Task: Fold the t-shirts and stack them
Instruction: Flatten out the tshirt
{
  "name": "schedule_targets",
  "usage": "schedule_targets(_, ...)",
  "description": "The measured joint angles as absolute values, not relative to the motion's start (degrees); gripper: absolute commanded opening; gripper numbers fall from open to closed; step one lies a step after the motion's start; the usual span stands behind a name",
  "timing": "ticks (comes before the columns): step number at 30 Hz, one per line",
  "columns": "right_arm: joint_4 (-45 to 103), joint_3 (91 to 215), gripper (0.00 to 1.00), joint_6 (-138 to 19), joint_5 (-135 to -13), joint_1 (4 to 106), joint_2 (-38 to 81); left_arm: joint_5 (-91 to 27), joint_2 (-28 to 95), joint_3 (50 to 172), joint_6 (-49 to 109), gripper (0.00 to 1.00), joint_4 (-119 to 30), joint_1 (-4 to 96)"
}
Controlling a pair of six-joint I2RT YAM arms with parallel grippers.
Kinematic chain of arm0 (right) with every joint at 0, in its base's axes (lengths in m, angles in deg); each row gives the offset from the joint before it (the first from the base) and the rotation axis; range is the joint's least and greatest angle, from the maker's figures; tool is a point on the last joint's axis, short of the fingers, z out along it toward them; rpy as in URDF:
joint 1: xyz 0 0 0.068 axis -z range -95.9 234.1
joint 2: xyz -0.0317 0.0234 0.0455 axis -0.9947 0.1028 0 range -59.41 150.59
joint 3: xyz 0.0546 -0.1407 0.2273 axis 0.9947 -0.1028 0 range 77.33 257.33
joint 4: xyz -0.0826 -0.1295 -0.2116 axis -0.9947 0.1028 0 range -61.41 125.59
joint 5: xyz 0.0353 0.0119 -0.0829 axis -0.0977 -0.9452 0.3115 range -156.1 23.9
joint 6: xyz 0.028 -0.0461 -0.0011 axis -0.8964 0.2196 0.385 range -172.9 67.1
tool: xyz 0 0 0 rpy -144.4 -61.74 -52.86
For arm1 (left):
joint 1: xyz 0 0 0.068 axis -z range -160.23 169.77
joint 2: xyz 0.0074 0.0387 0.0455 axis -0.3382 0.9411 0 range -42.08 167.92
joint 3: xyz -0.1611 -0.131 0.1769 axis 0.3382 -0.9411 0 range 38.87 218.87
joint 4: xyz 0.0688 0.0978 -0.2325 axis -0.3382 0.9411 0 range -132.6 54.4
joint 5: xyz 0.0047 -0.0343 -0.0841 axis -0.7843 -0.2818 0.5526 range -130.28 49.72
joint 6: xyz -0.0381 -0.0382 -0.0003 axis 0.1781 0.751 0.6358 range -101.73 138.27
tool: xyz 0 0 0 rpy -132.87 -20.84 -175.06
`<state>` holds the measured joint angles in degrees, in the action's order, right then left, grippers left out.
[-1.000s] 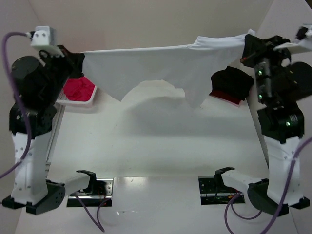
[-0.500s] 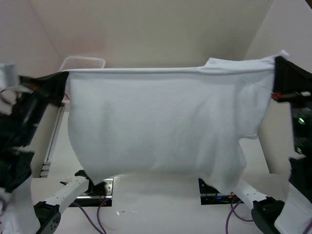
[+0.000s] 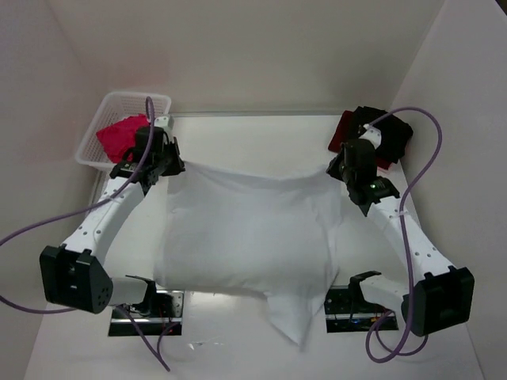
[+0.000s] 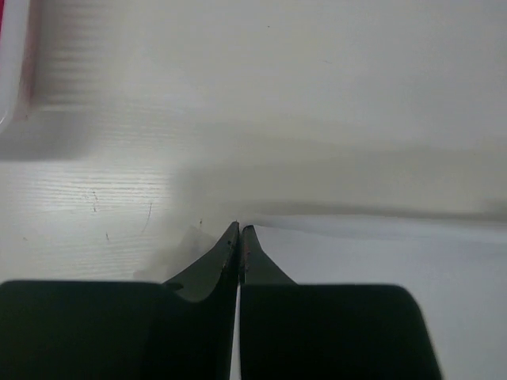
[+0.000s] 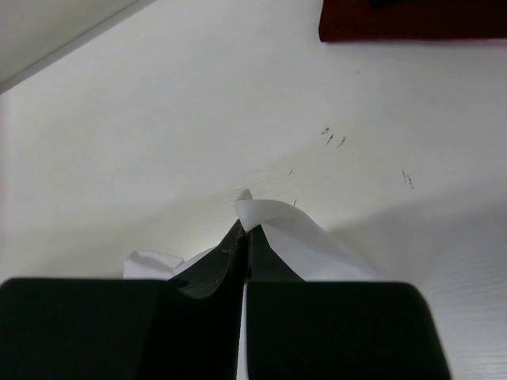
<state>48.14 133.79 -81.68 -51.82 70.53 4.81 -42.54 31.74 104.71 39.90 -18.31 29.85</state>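
left gripper (image 3: 174, 165) and right gripper (image 3: 333, 171) are each clamping shut on a corner of the white shirt (image 3: 245, 229); cloth is hanging stretched between them.

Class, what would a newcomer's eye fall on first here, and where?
The white t-shirt hangs spread over the table, far corners pinched by the left gripper and right gripper. The pink t-shirt sits in the basket far left; the black t-shirt lies on the dark red t-shirt far right.
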Motion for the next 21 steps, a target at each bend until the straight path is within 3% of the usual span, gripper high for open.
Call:
schedule_targets(11,33.7,133.4,0.0,-85.5,-51.5,71.0,26.1,-45.3,56.8,110.7,40.2,0.0,-28.9,29.8)
schedule_targets(21,28.8,151.1,0.0,-84.7,-52.9,74.4,42.0,-46.4,67.6,125.3,39.3,0.0,-32.6,26.0)
